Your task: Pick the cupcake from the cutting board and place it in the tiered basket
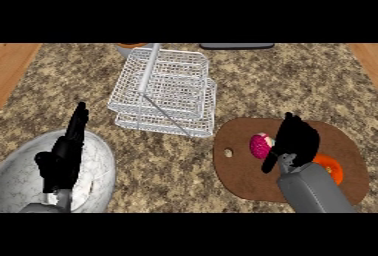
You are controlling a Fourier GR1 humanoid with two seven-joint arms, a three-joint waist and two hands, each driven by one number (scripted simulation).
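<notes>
My right hand (297,142): open over the cutting board (244,182), just right of the cupcake (259,146).
Cupcake: on the board's left half.
Grip: I'd close round its sides before lifting.
Tiered basket (166,92): beyond the board's far-left corner.
My left hand (63,160): open, resting, worktop's (295,80) near-left corner.

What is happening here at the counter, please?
The robot's right hand is over the brown cutting board, right beside the pink cupcake. It does not hold the cupcake. The cupcake is not yet in the white wire tiered basket, which stands further back to the left. The left hand rests open at the lower left.
</notes>
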